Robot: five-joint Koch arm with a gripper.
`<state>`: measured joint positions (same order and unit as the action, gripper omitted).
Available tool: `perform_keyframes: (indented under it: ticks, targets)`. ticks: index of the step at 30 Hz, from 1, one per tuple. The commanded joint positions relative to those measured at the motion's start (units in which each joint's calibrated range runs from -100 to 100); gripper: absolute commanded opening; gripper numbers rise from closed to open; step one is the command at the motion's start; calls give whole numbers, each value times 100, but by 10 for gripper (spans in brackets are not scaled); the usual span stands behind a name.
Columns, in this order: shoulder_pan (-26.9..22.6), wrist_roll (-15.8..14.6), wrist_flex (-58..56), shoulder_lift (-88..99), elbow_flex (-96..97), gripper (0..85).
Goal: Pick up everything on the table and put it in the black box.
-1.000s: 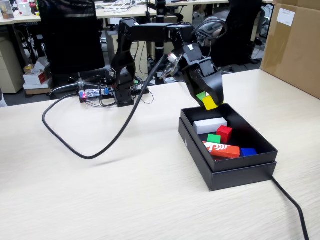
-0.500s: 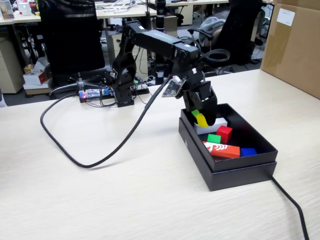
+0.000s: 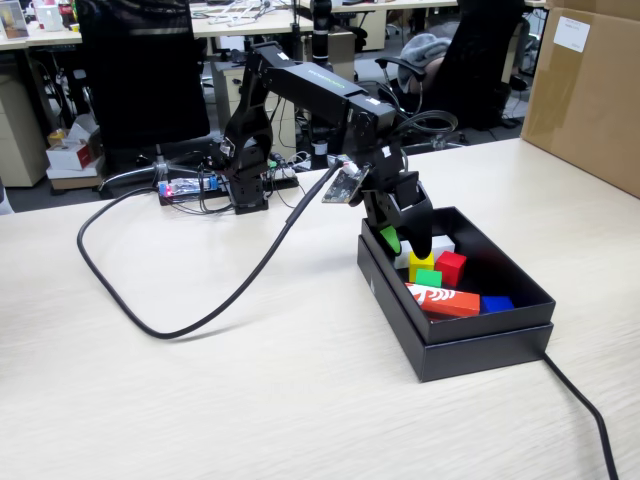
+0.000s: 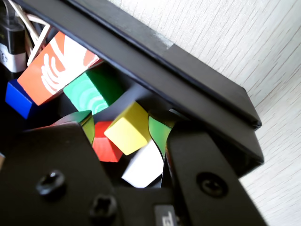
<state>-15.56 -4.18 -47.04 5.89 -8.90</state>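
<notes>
The black box (image 3: 480, 335) stands on the table (image 3: 200, 400) at the right. The green cube (image 3: 428, 278), red cube (image 3: 451, 266) and yellow cube (image 3: 420, 262) lie inside it. My gripper (image 3: 405, 240) hangs over the box's far left corner, open and holding nothing. In the wrist view the gripper (image 4: 122, 123) has its green-padded jaws spread. The yellow cube (image 4: 127, 129) lies tilted below them, with the red cube (image 4: 106, 146) and green cube (image 4: 94, 89) beside it. The box rim (image 4: 188, 80) runs across that view.
The box also holds a white block (image 3: 440, 245), a red-orange printed block (image 3: 443, 299) and a blue block (image 3: 496, 303). A brown carton (image 3: 590, 90) stands at the far right. One black cable (image 3: 200, 320) loops over the left of the table; another (image 3: 585, 410) runs from the box.
</notes>
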Motion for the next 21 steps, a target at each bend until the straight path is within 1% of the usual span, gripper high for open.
perform_keyframes:
  ticks: [1, 4, 10, 11, 13, 18, 20, 21]
  targets:
    - [0, 15, 207, 461, -225, 316]
    - [10, 15, 198, 782, -289, 327]
    - [98, 39, 198, 2067, -452, 328]
    - [151, 59, 181, 2366, -425, 332]
    - [322, 215, 181, 2744, -416, 386]
    - [737, 420, 181, 3330, -397, 394]
    - [850, 440, 181, 3548, -234, 396]
    - [894, 444, 181, 3662, -98, 414]
